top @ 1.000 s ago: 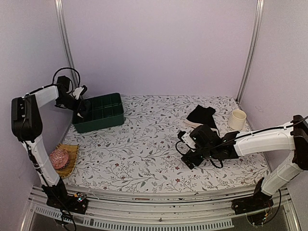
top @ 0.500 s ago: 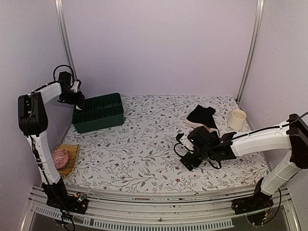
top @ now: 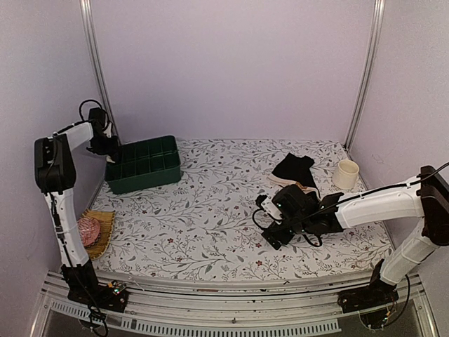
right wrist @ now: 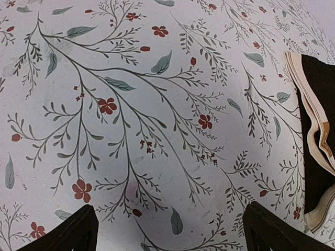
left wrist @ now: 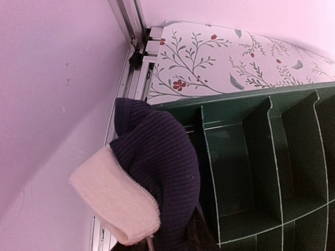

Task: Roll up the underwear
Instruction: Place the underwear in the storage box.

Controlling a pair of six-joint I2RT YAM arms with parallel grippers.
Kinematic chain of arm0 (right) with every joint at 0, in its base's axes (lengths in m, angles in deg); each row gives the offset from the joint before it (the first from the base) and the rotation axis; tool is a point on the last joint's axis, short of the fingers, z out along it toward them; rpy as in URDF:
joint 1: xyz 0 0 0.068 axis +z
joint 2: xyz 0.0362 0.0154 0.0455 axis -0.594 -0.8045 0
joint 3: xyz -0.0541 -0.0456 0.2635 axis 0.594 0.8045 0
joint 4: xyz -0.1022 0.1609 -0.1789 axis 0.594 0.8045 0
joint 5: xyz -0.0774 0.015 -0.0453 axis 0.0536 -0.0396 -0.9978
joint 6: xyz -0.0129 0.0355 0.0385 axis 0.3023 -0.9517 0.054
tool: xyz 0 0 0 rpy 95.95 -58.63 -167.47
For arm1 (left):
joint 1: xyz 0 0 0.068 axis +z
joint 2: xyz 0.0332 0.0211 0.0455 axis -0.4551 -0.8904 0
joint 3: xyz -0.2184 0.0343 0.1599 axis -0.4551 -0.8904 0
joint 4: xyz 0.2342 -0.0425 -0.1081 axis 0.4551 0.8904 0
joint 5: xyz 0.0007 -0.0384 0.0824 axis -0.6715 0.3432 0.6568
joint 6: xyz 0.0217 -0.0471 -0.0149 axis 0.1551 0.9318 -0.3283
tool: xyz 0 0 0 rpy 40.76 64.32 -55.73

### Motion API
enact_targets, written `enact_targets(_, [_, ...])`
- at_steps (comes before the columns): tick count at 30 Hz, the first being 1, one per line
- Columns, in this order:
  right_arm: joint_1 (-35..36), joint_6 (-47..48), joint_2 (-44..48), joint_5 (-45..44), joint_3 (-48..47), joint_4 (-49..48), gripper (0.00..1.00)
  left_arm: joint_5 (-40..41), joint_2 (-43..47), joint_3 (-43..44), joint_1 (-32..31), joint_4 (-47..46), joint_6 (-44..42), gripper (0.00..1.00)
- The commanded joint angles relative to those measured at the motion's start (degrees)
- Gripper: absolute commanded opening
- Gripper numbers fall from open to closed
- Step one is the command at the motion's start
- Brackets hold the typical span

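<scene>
My left gripper (top: 110, 144) is shut on a rolled piece of underwear (left wrist: 157, 167), dark ribbed fabric with a cream band, which hides its fingertips. It hangs over the far left end of the dark green compartment tray (top: 144, 180), close to the left wall. The tray's compartments (left wrist: 261, 157) seen in the left wrist view hold nothing. More underwear (top: 294, 168), black with a cream-beige piece (right wrist: 310, 117) under it, lies in a pile on the right of the table. My right gripper (right wrist: 172, 235) hovers open over bare floral cloth just left of that pile, nothing between its fingers (right wrist: 73, 232).
A cream cup (top: 346, 173) stands at the far right beside the pile. A pink knitted ball (top: 87, 230) rests on a woven mat (top: 105, 223) at the near left edge. The left wall and a metal corner post (left wrist: 137, 31) are very close to my left gripper.
My left gripper has drawn back and left with the rolled underwear, from above the tray's left end toward the wall. My right gripper has crept slightly left.
</scene>
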Motion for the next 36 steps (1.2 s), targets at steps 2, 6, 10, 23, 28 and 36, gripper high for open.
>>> enact_targets(2, [0.5, 0.5, -1.3, 0.6, -1.5, -0.5, 0.99, -1.2, -3.9, 4.8, 0.5, 1.8, -1.2, 0.0])
enact_targets(6, [0.6, 0.5, -1.4, 0.5, -1.5, -0.5, 0.99, -3.4, -7.0, 8.1, 0.7, 4.3, -2.7, 0.0])
enact_targets(10, [0.6, 0.6, -1.5, 0.5, -1.5, -0.6, 0.99, -7.6, -11.0, 12.4, 1.2, 9.8, -3.1, 0.0])
enact_targets(23, [1.0, 0.6, -2.4, 0.4, -2.0, -0.4, 0.99, -8.4, -16.6, 15.4, 1.8, 15.9, -6.1, 0.0])
enact_targets(28, [1.2, 0.7, -2.8, 0.4, -2.1, -0.4, 0.99, -7.4, -21.7, 19.8, 2.1, 18.6, -7.4, 0.0])
enact_targets(36, [1.3, 0.9, -4.1, 0.7, -2.7, -0.4, 0.99, -4.5, -19.6, 19.4, 2.1, 16.1, -7.8, 0.2])
